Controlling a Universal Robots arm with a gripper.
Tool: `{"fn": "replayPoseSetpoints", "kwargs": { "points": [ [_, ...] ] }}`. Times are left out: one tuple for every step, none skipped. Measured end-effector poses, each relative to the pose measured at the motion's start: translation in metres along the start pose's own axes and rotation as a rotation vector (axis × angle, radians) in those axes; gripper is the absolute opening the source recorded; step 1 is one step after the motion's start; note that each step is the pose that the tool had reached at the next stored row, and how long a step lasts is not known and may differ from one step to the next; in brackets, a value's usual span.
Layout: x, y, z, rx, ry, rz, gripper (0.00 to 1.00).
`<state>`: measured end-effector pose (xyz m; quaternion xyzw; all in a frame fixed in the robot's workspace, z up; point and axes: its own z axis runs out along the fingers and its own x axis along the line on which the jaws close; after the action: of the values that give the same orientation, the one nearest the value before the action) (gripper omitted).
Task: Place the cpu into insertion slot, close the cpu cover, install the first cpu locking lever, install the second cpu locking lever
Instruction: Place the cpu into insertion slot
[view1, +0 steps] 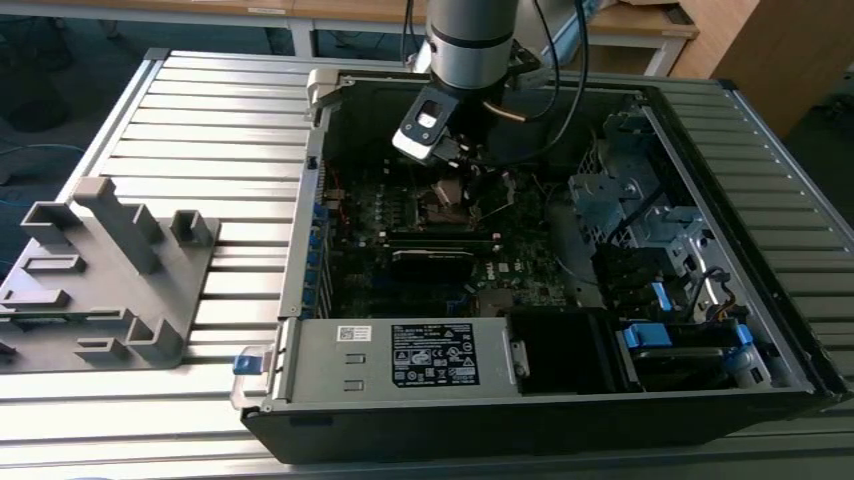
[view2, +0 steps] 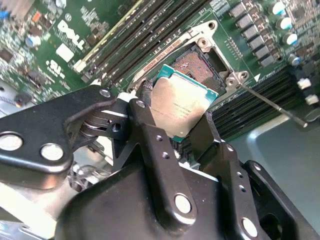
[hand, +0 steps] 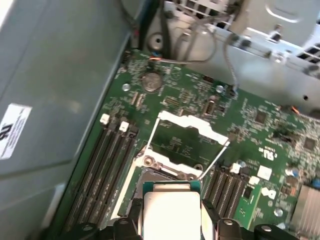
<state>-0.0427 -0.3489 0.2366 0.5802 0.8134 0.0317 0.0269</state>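
Observation:
My gripper (view2: 180, 122) is shut on the cpu (view2: 182, 105), a thin square chip with a silver-grey face and green edge, held by two opposite sides. The chip hangs tilted just above the insertion slot (view2: 201, 64), whose dark contact field is bare. In the first wrist view the cpu (hand: 172, 212) sits between the fingers (hand: 131, 221), over the insertion slot (hand: 161, 172). The cpu cover (hand: 187, 134) stands raised on its hinge beyond the socket. Thin wire locking levers (hand: 216, 159) stick up, unlatched. In the exterior view the gripper (view1: 461, 175) is low inside the case over the board.
The open computer case (view1: 300, 250) lies on a slatted metal table. Memory slots (hand: 107, 165) flank the socket. A power supply with a white label (view1: 434, 355) is at the front, and a drive cage (view1: 627, 190) is on the exterior view's right. A grey fixture (view1: 114, 270) stands outside, left.

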Motion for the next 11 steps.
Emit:
{"fn": "replayPoseSetpoints", "kwargs": {
  "points": [
    [0.0, 0.0, 0.0, 0.0002, -0.0015, 0.018, 0.54],
    [0.0, 0.0, 0.0001, 0.0003, -0.003, 0.036, 0.54],
    [0.0, 0.0, 0.0002, 0.0003, -0.0044, 0.054, 0.54],
    [0.0, 0.0, 0.0001, 0.0006, -0.0059, 0.07, 0.54],
    [0.0, 0.0, 0.0001, 0.0007, -0.0062, 0.075, 0.54],
    [0.0, 0.0, 0.0001, 0.0006, -0.0063, 0.076, 0.54],
    [0.0, 0.0, 0.0001, 0.0006, -0.0064, 0.076, 0.54],
    [0.0, 0.0, 0.0001, 0.0006, -0.0064, 0.076, 0.54],
    [0.0, 0.0, 0.0001, 0.0006, -0.0064, 0.077, 0.54],
    [0.0, 0.0, 0.0002, 0.0006, -0.0066, 0.079, 0.54],
    [0.0, 0.0, 0.0002, 0.0006, -0.0073, 0.087, 0.54]
  ]
}}
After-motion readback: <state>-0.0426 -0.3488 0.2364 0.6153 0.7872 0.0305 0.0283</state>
